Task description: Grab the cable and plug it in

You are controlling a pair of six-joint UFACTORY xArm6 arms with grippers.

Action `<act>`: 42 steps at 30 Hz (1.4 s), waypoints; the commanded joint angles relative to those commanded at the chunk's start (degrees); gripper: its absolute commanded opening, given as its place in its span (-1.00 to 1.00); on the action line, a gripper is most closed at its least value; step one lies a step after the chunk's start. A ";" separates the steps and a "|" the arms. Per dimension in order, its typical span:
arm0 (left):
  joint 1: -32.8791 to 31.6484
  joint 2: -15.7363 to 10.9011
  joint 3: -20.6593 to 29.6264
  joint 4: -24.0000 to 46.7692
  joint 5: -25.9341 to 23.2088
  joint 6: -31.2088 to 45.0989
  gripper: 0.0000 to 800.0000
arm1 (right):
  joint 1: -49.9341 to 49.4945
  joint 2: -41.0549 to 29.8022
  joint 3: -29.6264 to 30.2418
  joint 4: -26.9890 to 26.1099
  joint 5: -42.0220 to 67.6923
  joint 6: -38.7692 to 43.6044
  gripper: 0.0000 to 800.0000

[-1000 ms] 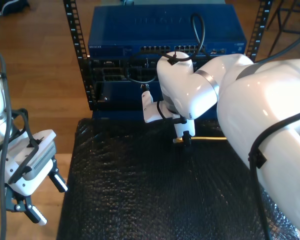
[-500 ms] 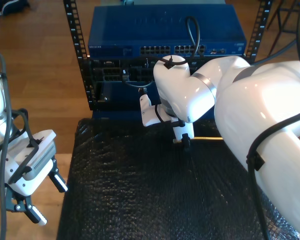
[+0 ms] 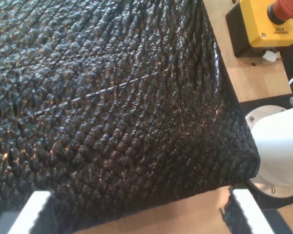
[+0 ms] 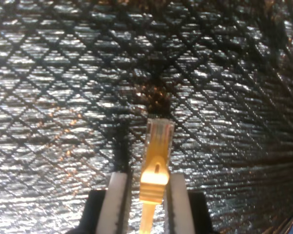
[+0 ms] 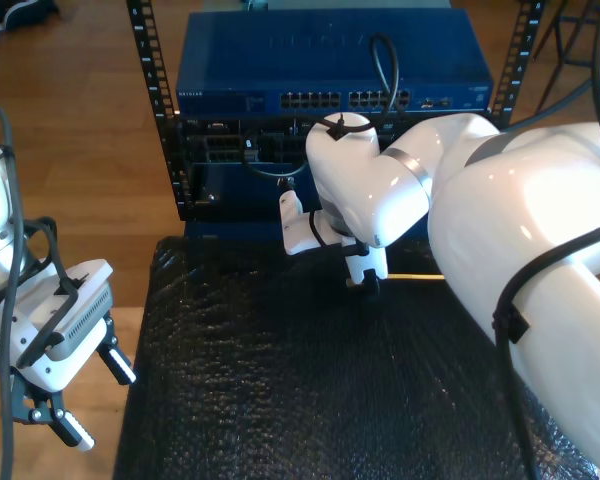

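- Right now my second hand (image 4: 147, 195) is pinched on the cable (image 4: 155, 161) just behind its tip, the pale fingers (image 4: 118, 195) pressed against either side of the yellow boot.
- Beyond the fingertips juts the clear plug (image 4: 160, 130), its long axis running across the way the hand points, so the plug doesn't face where the hand faces.
- At this moment it faces the exterior view's left, level on the black padded surface (image 5: 280, 400), near its far edge; the rest of the cable (image 5: 416, 276) trails off toward the exterior view's right, low over the surface.
- Just past that far edge stands the blue switch (image 5: 320, 60) in its rack (image 5: 150, 100), its row of ports (image 5: 345, 99) higher than the hand and facing the near side.
- To my judgement the coming move turns on this: the plug's axis has to swing from pointing level and left to pointing level and away, in line with a port, before it is pushed in.
- My first hand (image 5: 85, 390) hangs off the surface's near corner at the exterior view's left, fingers spread and holding nothing, well apart from the cable, so the second arm is plainly the nearer.
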 joint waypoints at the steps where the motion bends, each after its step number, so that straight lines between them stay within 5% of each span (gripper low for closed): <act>1: 0.00 0.00 0.00 0.00 0.00 0.00 1.00 | 0.00 0.00 0.00 -0.44 0.00 0.35 -0.63; 7: 0.00 0.00 0.00 0.00 0.00 0.00 1.00 | 0.00 0.00 0.00 -1.58 0.00 1.32 -0.68; 18: 0.00 0.00 0.00 0.00 0.00 0.00 1.00 | 0.00 0.00 0.44 -1.58 0.09 1.41 -0.46; 42: 0.00 0.00 -0.09 0.00 0.00 0.00 1.00 | -0.26 -0.18 0.44 -1.93 0.09 1.32 -0.53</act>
